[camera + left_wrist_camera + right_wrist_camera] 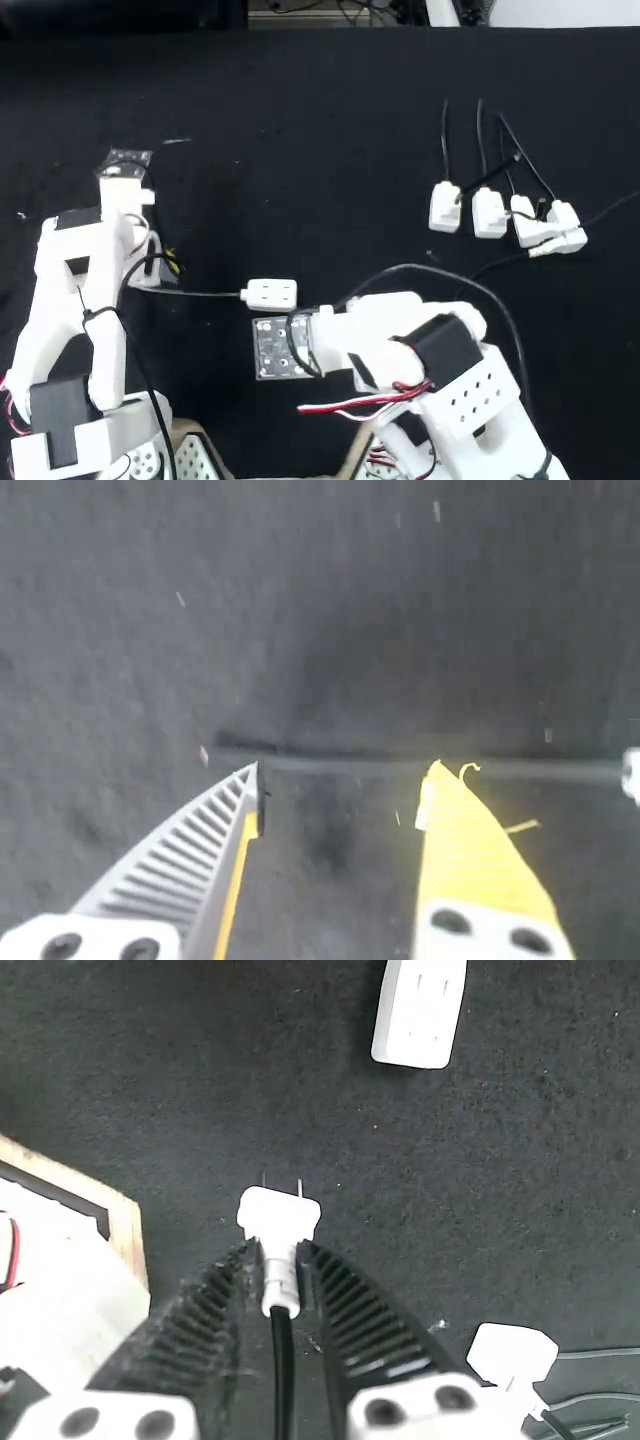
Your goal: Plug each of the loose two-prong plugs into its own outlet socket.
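The right tool (280, 1258) is closed on one white plug (280, 1215); it pinches the plug by its neck, where the black cord comes out, and the two prongs stick out in front. The prongs point toward the white outlet (420, 1010), which lies flat on the black tabletop (150, 1060); plug and outlet are near but not touching. The left tool (340, 800) is open; the outlet's light grey cord (400, 767) runs across just past its two tips, and nothing is squeezed. More loose plugs (490, 212) wait in a bunch well apart. I think the step is bringing the first plug to its holes; next the right tool needs to line the prongs up with two slots and push straight in; the left tool may need to pinch the cord so the outlet does not slide away.
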